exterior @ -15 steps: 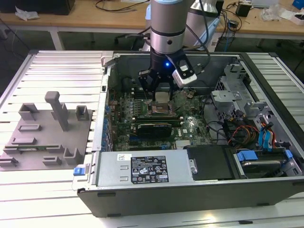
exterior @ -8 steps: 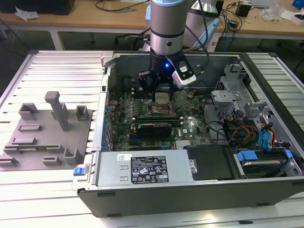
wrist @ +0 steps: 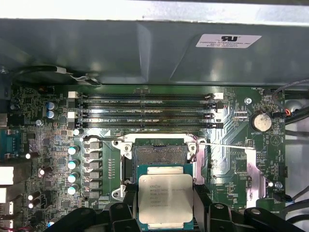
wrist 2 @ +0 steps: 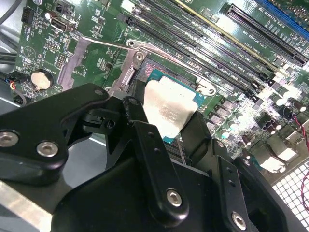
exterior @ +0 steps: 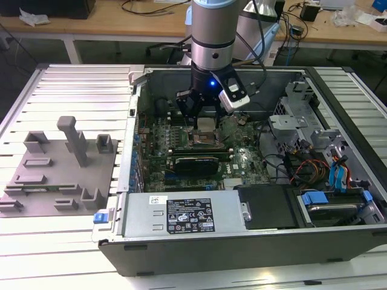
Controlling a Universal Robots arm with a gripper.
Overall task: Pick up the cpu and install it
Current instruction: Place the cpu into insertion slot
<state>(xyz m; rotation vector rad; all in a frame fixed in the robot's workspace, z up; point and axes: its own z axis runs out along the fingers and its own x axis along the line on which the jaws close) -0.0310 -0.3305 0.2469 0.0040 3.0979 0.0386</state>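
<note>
Two fingers [wrist 2: 196,134], seemingly tight against cpu [wrist 2: 169,108] sides

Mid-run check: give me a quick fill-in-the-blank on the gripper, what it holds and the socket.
The silver-topped chip that the gripper is shut on is the ____. The socket on the motherboard is ____. The grey fixture plate lies to the exterior view's ____ of the computer case. Missing words: cpu; empty; left.

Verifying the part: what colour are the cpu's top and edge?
The cpu has a silver metal top and a teal-green edge, clearest in the first wrist view.
</note>
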